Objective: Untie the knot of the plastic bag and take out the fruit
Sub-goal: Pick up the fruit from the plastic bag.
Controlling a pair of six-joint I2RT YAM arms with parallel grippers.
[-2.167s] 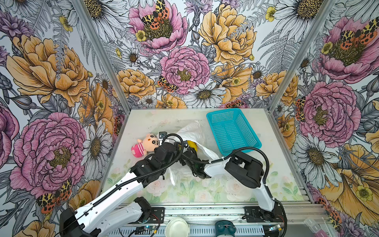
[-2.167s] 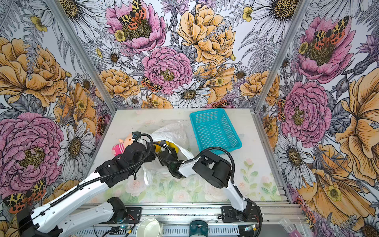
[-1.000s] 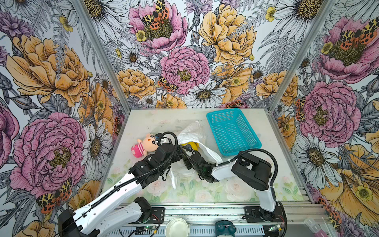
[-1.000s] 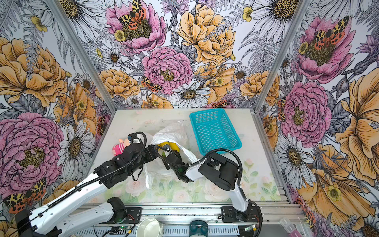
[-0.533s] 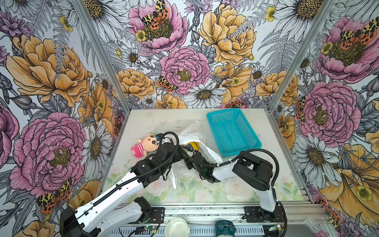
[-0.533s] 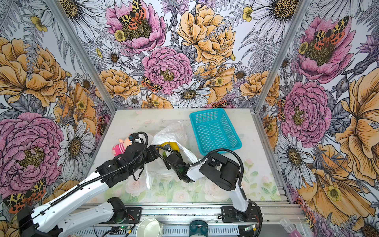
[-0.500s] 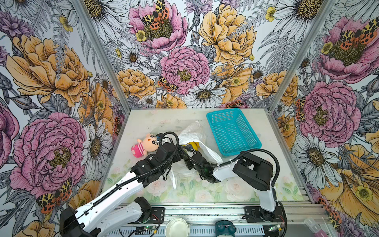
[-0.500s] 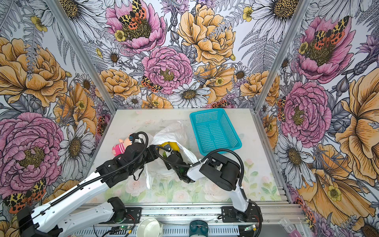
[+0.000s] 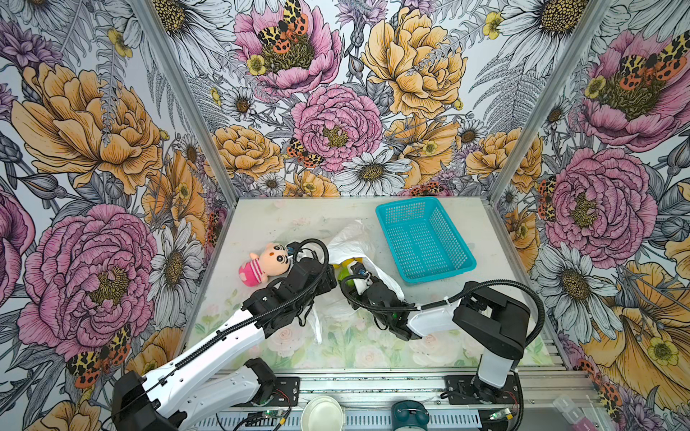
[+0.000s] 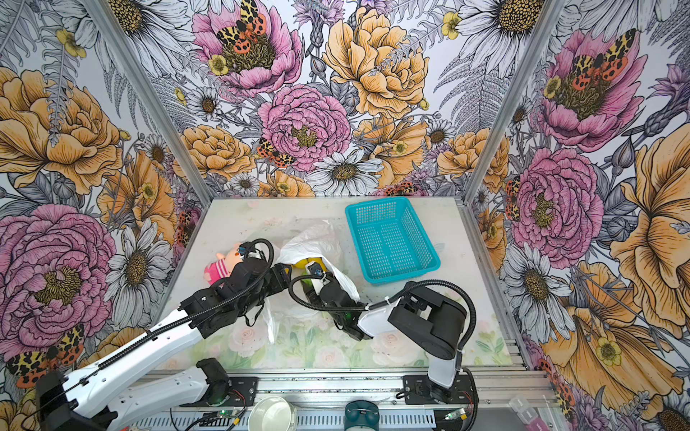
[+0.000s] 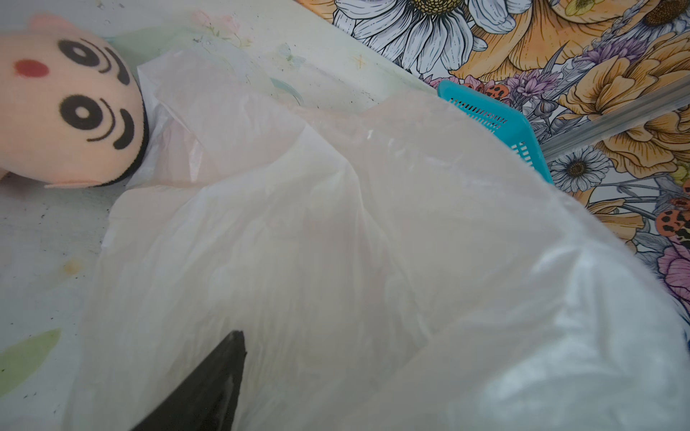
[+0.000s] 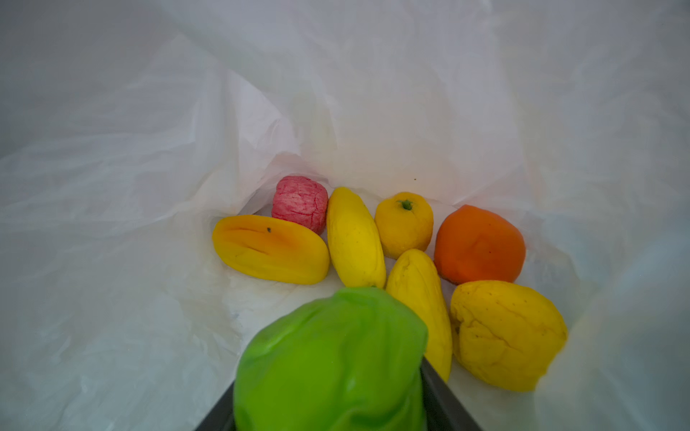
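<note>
Far left on the table (image 9: 261, 224): a plush doll (image 9: 267, 263) in pink stripes, head against a fold of the bag. Next, the left gripper (image 9: 330, 280) at the bag's rim, jaws spread wide, one dark finger (image 11: 209, 384) showing, the other veiled by draped film. Centre: the plastic bag (image 9: 351, 239), crumpled, mouth gaping toward the arms. Deep inside, the right gripper (image 12: 330, 399) clamped on a green fruit (image 12: 332, 358), squeezed between both jaws. Just beyond that claw, seven more fruit (image 12: 354, 239) huddled on the bag's floor, clear of the jaws. Right: a teal basket (image 9: 440, 274), just beside the bag.
</note>
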